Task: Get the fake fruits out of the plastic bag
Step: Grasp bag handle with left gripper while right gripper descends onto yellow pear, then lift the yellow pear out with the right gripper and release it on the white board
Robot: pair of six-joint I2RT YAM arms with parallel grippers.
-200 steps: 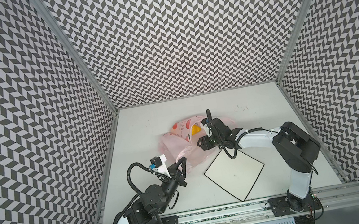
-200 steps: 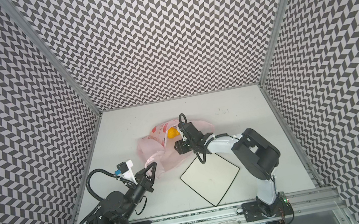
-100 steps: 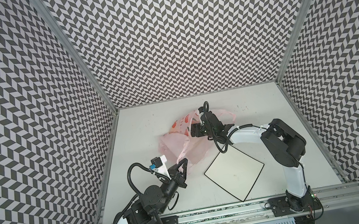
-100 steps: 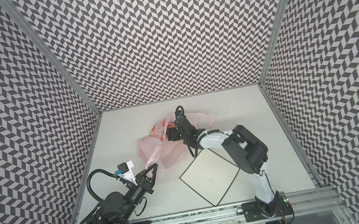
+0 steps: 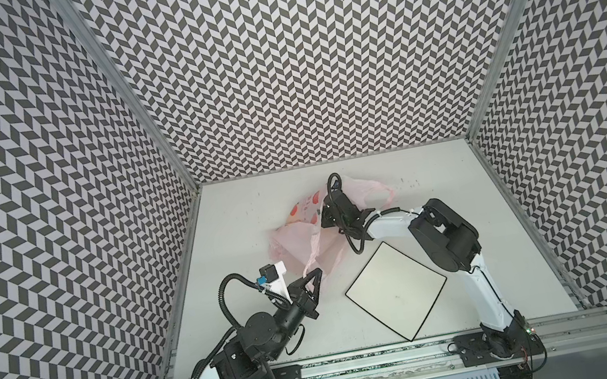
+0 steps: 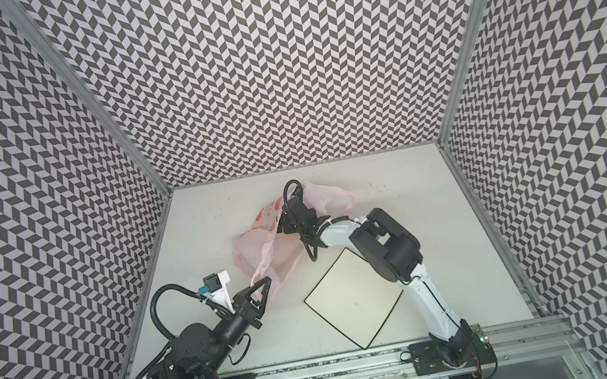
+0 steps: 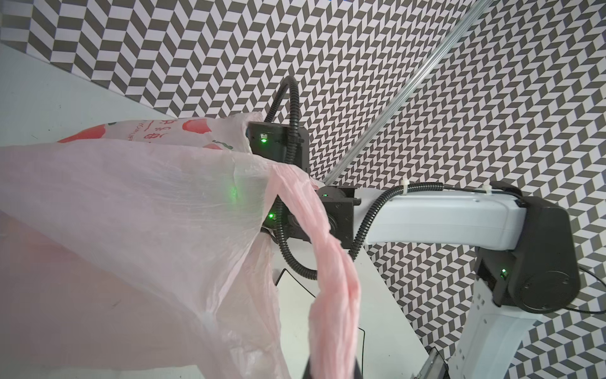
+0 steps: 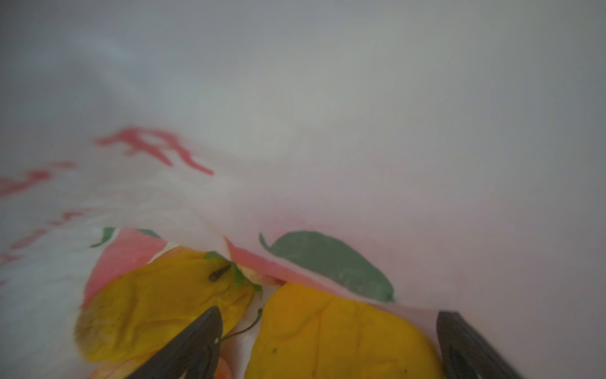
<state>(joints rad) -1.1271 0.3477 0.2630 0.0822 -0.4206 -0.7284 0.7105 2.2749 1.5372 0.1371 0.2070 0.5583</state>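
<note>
The pale-pink plastic bag [image 5: 293, 238] [image 6: 257, 249] lies crumpled mid-table in both top views. My left gripper [image 5: 317, 273] [image 6: 266, 281] is shut on one twisted loop handle [image 7: 331, 279] and holds it up off the table. My right gripper [image 5: 324, 217] reaches into the bag's mouth, fingertips hidden by the film. In the right wrist view it stands open [image 8: 328, 331] inside the bag. One bumpy yellow-orange fruit [image 8: 341, 338] lies between its fingers [image 8: 196, 347]. A second yellow-orange fruit [image 8: 164, 305] sits beside them. The other fake fruits are hidden.
A flat white square plate [image 5: 396, 292] [image 6: 355, 299] with a thin black rim lies near the front, just right of the bag and under my right forearm. Patterned walls close in three sides, and a metal rail [image 5: 366, 361] runs along the front edge.
My right gripper has moved away from the plate's corner and deeper into the bag's mouth, and its jaws have opened wide. The left gripper has kept its hold on the handle.
</note>
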